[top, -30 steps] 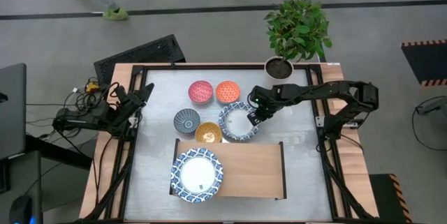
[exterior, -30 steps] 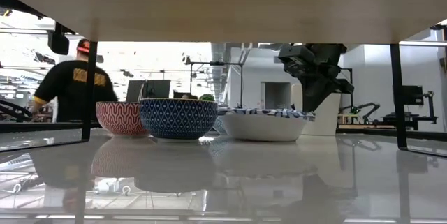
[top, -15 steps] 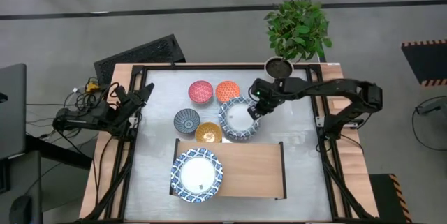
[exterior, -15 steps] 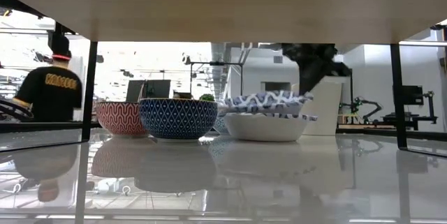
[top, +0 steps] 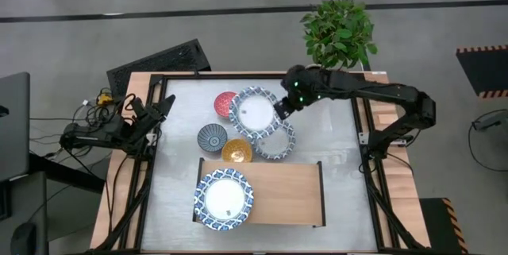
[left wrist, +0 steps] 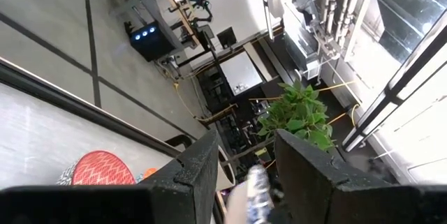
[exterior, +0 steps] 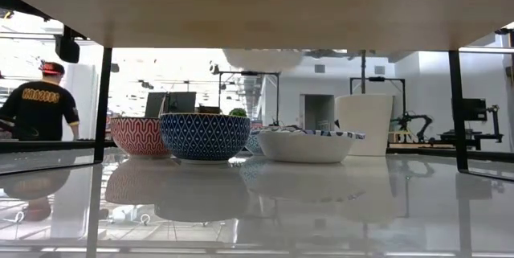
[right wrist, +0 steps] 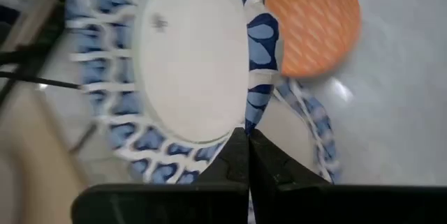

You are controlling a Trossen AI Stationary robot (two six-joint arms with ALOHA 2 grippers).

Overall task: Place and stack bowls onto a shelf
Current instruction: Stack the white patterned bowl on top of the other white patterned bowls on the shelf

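Blue-and-white bowl (top: pixel 255 113), white inside

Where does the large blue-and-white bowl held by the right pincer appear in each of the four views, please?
High view: the lifted bowl sits centre, above the small bowls, gripped at its rim by the right pincer.
Low view: only its white underside shows, just under the shelf board.
Left wrist view: a blurred blue-and-white edge between the fingers.
Right wrist view: it takes up the left and centre of the frame.
Shared landmark: the pink-red bowl, absent from the right wrist view.
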